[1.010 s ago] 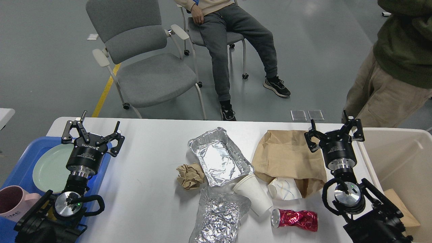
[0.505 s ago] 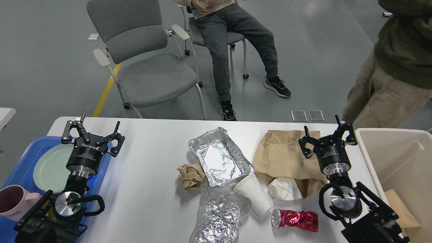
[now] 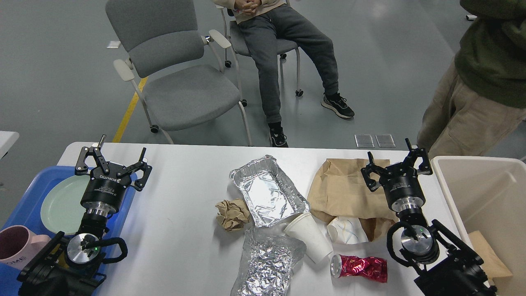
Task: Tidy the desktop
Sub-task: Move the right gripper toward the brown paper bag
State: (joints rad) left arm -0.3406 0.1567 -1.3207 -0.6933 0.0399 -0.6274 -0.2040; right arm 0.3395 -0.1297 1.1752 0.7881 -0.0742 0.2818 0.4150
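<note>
The white desktop [image 3: 181, 181] carries litter in its middle: a foil tray [image 3: 267, 190], crumpled foil [image 3: 267, 259], a brown paper ball [image 3: 231, 214], two white paper cups [image 3: 309, 236] [image 3: 345, 230], a crushed red can [image 3: 361, 267] and a flat brown paper bag [image 3: 343, 189]. My left gripper [image 3: 113, 157] is open and empty at the desktop's left edge, by the blue tray. My right gripper [image 3: 395, 161] is open and empty over the bag's right side.
A blue tray [image 3: 24, 193] at the left holds a pale green plate [image 3: 61, 201] and a pink mug [image 3: 18, 246]. A beige bin [image 3: 489, 197] stands at the right with brown paper inside. A grey chair [image 3: 176, 78] and two people are beyond the desktop.
My right gripper has moved only slightly left, still over the paper bag. The left arm has not moved.
</note>
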